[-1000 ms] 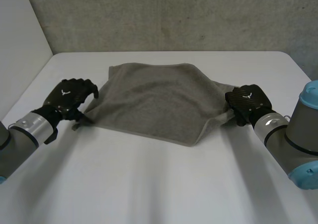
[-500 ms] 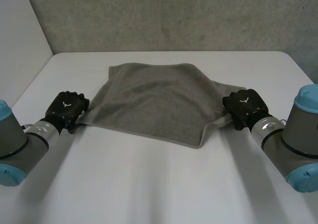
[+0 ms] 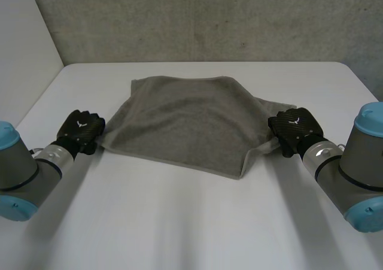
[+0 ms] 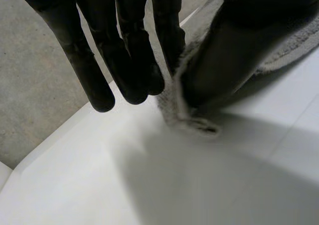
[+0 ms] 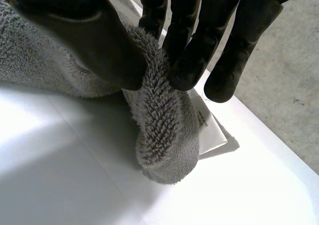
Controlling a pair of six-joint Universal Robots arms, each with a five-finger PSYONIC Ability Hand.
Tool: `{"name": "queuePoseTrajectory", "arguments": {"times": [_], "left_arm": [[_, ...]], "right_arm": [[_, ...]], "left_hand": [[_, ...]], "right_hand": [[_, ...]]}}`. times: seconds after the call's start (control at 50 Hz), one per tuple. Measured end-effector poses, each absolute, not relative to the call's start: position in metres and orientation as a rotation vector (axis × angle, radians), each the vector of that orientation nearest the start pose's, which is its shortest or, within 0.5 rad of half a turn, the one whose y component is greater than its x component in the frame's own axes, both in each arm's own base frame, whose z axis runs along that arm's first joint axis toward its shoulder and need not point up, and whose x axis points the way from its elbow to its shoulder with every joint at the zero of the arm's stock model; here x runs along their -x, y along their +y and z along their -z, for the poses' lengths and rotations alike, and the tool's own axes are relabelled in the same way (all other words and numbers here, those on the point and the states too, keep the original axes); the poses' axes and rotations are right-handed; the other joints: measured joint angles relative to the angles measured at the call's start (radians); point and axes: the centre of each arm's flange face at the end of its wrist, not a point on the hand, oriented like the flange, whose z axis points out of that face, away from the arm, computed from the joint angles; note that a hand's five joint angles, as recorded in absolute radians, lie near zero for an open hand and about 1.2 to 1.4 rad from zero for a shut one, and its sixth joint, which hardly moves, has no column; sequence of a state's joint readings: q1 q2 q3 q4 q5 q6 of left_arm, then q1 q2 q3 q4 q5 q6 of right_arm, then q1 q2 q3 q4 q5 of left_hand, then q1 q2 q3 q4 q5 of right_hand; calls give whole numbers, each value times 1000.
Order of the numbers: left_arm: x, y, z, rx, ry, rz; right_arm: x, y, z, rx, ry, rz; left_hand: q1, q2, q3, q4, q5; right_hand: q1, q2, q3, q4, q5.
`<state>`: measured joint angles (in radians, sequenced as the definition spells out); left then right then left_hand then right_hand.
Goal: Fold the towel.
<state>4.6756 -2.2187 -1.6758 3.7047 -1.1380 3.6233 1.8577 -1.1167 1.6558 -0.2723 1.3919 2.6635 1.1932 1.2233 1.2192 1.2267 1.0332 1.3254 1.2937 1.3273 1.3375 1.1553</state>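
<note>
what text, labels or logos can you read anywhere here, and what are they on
White care tag on the towel: printed lines, too small to read.
White emblem on the back of the left hand and of the right hand: no letters.
Nothing else is legible.

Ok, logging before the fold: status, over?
Left hand pinches towel's left corner. Right hand pinches its right corner. Towel lies on table. Nothing in the way.

Grey towel (image 5: 164, 135) of nubby, looped terry cloth, matt. White bench (image 3: 179, 222) smooth with a soft sheen. Right hand (image 3: 296, 126) black, its fingers (image 5: 224, 30) smooth, faintly glossy. Wall (image 3: 209, 18) rough grey concrete.
</note>
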Motion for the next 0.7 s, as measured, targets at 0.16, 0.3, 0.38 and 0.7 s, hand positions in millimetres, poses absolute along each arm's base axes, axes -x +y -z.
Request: {"name": "queuePoseTrajectory", "arguments": {"times": [0.16, 0.3, 0.38, 0.7], "left_arm": [[184, -361, -101, -1053, 2207, 2051], [181, -361, -106, -1045, 2186, 2058], [180, -361, -110, -1035, 2176, 2063], [178, -357, -117, -1027, 2157, 2076]], "right_arm": [[-241, -300, -157, 1074, 2229, 1901], [-240, -301, -162, 1078, 2245, 1887], [-240, -298, -166, 1097, 2273, 1827], [-241, -289, -177, 1153, 2362, 1626]], "left_hand": [[62, 114, 115, 129, 72], [66, 114, 116, 129, 72], [67, 114, 116, 129, 72], [67, 115, 116, 129, 77]], "right_hand": [[-194, -166, -195, -196, -191], [-609, -574, -605, -612, -624], [-741, -703, -738, -750, -775], [-894, -863, -895, -908, -938]]}}
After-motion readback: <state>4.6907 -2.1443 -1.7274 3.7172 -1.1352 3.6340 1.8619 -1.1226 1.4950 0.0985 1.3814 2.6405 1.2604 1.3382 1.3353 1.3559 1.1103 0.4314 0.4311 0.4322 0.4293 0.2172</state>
